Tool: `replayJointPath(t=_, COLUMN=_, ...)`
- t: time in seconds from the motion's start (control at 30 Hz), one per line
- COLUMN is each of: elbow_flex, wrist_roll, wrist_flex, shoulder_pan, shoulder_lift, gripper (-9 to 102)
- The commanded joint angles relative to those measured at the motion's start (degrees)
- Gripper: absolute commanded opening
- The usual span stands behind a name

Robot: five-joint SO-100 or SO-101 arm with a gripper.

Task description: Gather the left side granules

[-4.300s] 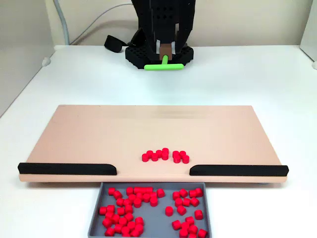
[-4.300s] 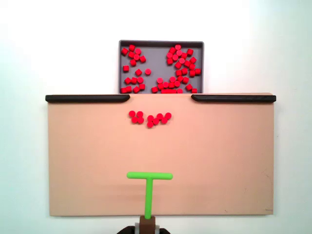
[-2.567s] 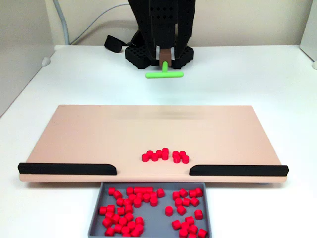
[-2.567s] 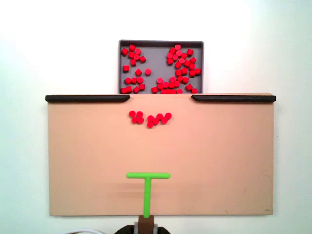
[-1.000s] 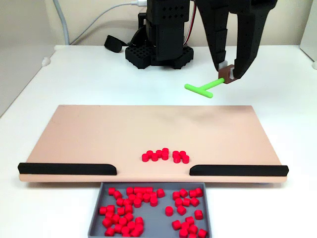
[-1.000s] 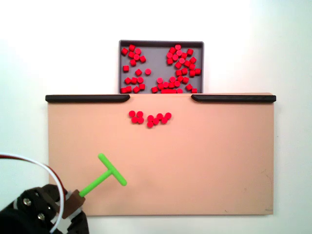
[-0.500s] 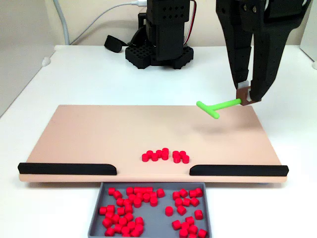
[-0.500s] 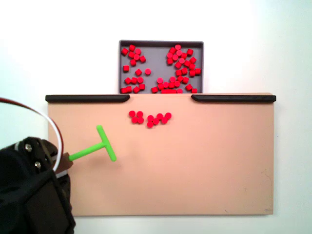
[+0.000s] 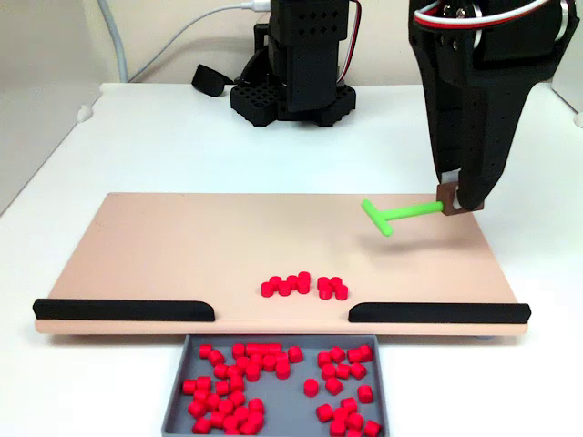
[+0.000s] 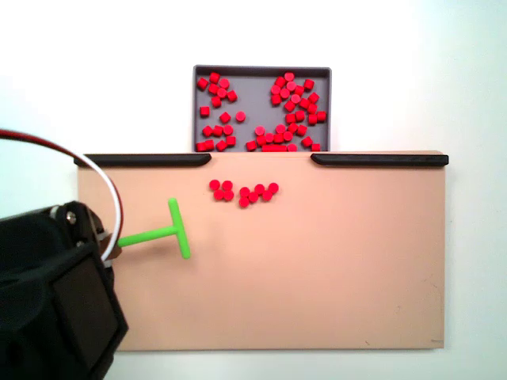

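About a dozen small red granules [image 9: 305,287] lie in a loose row on the tan board [image 9: 182,246], just behind the gap between its two black rails. In the top-down fixed view the granules [image 10: 243,191] sit below that gap on the board [image 10: 333,261]. My gripper [image 9: 453,202] is shut on the brown end block of the green T-shaped tool [image 9: 401,214], held over the board's right part with its crossbar pointing left. In the top-down fixed view the gripper [image 10: 111,247] is at the left, and the tool's [image 10: 162,232] crossbar stands left of and slightly below the granules.
A grey tray [image 9: 290,410] with several dozen red pellets sits in front of the gap; from above the tray [image 10: 253,95] is beyond the board. Black rails [image 9: 123,309] [image 9: 437,312] edge the board's front. The arm's black base [image 9: 291,91] stands behind.
The arm has swung from its base out over the board's side, carrying the green tool. In the last half second the tool moved slightly closer to the rails. The granules have not moved.
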Motion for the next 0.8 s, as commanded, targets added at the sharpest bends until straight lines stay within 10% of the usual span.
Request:
replayJointPath(t=0.0, elbow_flex=-3.25, wrist_roll=0.62, wrist_flex=-0.35, shoulder_pan=1.05, shoulder_lift=-0.35, gripper=0)
replayJointPath(t=0.77, elbow_flex=-10.55, wrist_roll=2.99, wrist_flex=-0.53, shoulder_pan=2.46, shoulder_lift=-9.67, gripper=0)
